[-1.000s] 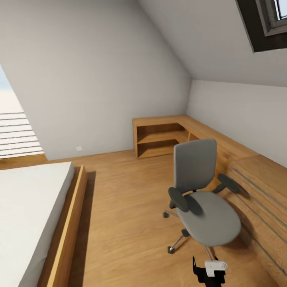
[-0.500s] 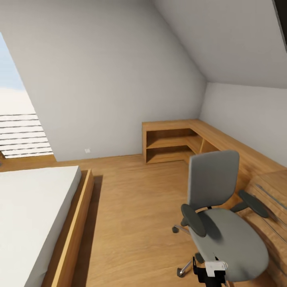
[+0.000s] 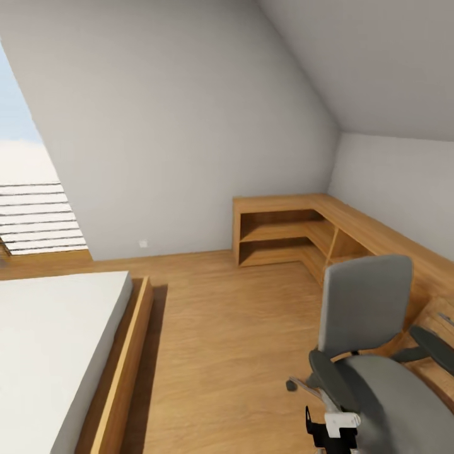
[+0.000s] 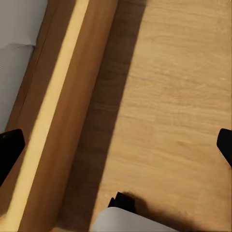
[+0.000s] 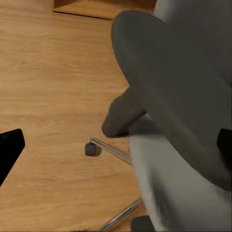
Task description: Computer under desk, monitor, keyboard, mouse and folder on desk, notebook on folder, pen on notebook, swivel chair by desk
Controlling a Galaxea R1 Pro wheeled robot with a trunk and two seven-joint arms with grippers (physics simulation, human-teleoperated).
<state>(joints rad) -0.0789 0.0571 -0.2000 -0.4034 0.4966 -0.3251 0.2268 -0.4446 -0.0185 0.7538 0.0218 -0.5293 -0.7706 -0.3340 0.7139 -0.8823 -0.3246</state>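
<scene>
The grey swivel chair (image 3: 366, 302) stands at the lower right of the head view, its back toward the wooden corner shelving (image 3: 284, 227). The part of its seat (image 3: 397, 403) that I can see is bare. In the right wrist view the chair's backrest (image 5: 193, 63), one armrest and a caster (image 5: 92, 149) lie close below my right gripper (image 5: 116, 150), whose dark fingertips (image 5: 9, 150) are spread wide apart and hold nothing. My left gripper (image 4: 116, 150) is open too and hangs over the floor beside the bed frame (image 4: 58, 111).
A low bed (image 3: 50, 340) with a wooden frame takes up the left side. Wooden shelving runs on along the right wall (image 3: 403, 246) behind the chair. Bare plank floor (image 3: 221, 340) lies between bed and chair. A black-and-white part of my right arm (image 3: 331, 429) shows at the bottom edge.
The whole head view has shifted, so the camera moved. The chair now sits lower, further right and larger in the picture, and the roof window has left the frame.
</scene>
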